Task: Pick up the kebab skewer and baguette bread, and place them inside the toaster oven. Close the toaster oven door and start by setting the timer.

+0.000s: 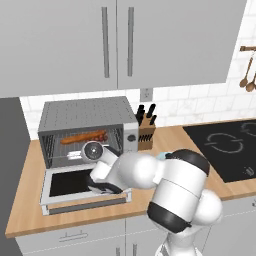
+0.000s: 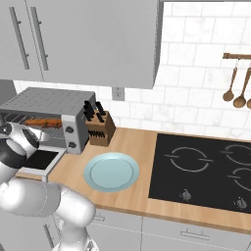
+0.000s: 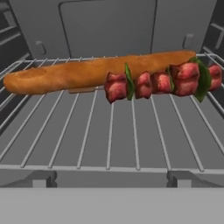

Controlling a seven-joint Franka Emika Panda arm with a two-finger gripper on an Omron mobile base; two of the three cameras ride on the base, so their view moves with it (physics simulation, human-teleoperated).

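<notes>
Gripper point(image 1: 90, 151) sits at the mouth of the toaster oven point(image 1: 87, 116), fingers spread wide, holding nothing. Its tips are hard to make out in the base views; the hand's round end faces out of the cavity, just above the toaster oven door point(image 1: 82, 186).

Hand view: baguette bread point(image 3: 87, 72) lies across the wire rack point(image 3: 109, 131), running from 9 o'clock toward 2 o'clock. Kebab skewer point(image 3: 162, 82) lies just in front of the baguette's right half, touching or overlapping it, red meat chunks with green bits between, reaching out to 3 o'clock. Both rest on the rack inside the oven, toward the back wall.

Left base view: baguette shows as an orange-brown bar on the rack behind the hand. Door is dropped fully open, lying flat on the wooden counter point(image 1: 30, 200), dark glass up, bar handle along its near edge.

Outward: knife block point(image 2: 100, 128) stands just beside the oven at its 3 o'clock. Pale blue plate point(image 2: 111, 171) lies on the counter in front of the block, bare. Black cooktop point(image 2: 206, 169) is further along at 3 o'clock. Wooden spoons point(image 2: 234, 90) hang on the tiled wall above it. Grey wall cabinets point(image 1: 117, 40) hang over the oven.
</notes>
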